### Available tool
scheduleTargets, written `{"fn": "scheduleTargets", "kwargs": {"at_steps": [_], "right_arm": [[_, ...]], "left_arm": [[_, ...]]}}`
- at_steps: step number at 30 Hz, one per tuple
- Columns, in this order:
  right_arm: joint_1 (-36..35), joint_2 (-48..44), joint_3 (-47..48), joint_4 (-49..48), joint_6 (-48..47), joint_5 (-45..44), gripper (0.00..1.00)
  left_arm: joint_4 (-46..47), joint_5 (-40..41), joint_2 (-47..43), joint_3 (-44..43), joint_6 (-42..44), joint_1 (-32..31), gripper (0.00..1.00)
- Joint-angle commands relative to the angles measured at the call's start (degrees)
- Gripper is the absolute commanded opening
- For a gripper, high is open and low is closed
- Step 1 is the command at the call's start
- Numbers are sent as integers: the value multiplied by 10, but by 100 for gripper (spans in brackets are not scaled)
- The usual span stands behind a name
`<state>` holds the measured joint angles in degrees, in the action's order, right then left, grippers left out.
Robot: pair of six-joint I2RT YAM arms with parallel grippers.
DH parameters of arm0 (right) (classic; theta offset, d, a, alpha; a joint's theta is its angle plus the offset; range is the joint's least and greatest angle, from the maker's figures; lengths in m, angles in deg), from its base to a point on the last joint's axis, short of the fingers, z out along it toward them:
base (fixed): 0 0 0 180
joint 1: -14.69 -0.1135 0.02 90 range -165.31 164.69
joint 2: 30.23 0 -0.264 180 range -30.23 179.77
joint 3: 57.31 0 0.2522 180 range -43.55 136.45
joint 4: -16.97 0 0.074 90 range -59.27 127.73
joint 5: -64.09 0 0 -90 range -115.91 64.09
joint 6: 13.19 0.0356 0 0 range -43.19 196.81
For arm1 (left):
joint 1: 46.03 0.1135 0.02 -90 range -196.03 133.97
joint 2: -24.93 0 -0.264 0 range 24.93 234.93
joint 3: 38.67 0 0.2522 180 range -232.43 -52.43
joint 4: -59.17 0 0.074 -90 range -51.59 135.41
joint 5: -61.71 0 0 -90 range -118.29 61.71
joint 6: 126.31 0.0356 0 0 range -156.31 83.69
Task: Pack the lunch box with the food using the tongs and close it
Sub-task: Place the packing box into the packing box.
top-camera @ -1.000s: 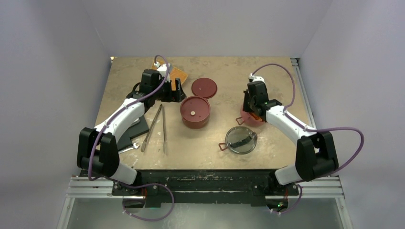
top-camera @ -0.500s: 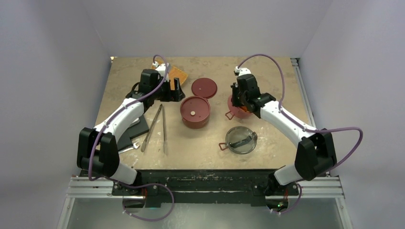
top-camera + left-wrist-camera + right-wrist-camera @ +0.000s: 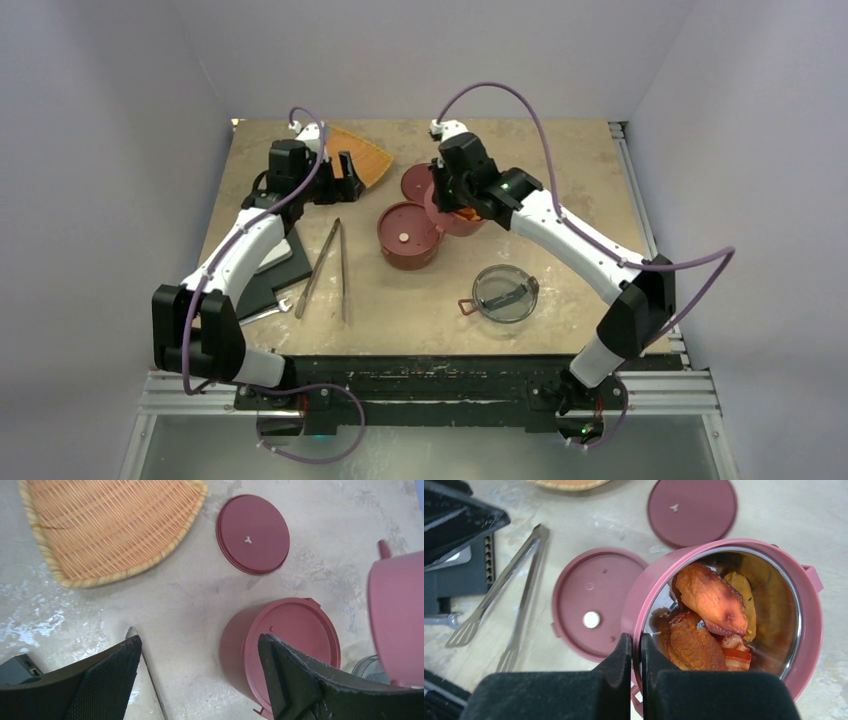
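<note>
My right gripper (image 3: 636, 647) is shut on the rim of a dark-red lunch box bowl (image 3: 809, 625) and holds it in the air. Orange, red and brown food (image 3: 706, 600) fills its steel inside. From above, that bowl (image 3: 462, 222) hangs just right of the second bowl (image 3: 408, 240), which stands on the table under a flat red lid (image 3: 596, 602) with a white round slice (image 3: 591, 619) on it. A loose disc lid (image 3: 420, 181) lies behind. The silvery tongs (image 3: 331, 262) lie left of the bowls. My left gripper (image 3: 197, 650) stands open and empty above the table.
An orange fan-shaped wicker tray (image 3: 362, 158) lies at the back left. The smoky clear top lid (image 3: 505, 293) lies on the near right side. A dark flat block (image 3: 272, 283) and a short silver wrench (image 3: 268, 310) sit near the left arm.
My right arm has carried the filled bowl from the right side leftward and toward the back, up next to the lidded bowl. The left arm has drawn back a little to the left, uncovering the tray.
</note>
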<state>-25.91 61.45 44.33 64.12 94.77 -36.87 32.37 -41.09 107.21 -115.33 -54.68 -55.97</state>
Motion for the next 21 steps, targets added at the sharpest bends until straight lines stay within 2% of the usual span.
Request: {"fn": "scheduleTargets", "kwargs": {"at_steps": [1, 7, 14, 21], "right_arm": [[-38, 28, 74, 30, 24, -31, 0], [-87, 97, 145, 51, 34, -58, 0], [-121, 164, 215, 81, 35, -74, 0], [-138, 198, 244, 84, 44, -72, 0]], "left_arm": [[2, 18, -32, -11, 8, 17, 87], [9, -6, -34, -10, -4, 52, 87], [11, -6, -41, -8, -3, 56, 87], [11, -6, -44, -9, -4, 58, 87]]}}
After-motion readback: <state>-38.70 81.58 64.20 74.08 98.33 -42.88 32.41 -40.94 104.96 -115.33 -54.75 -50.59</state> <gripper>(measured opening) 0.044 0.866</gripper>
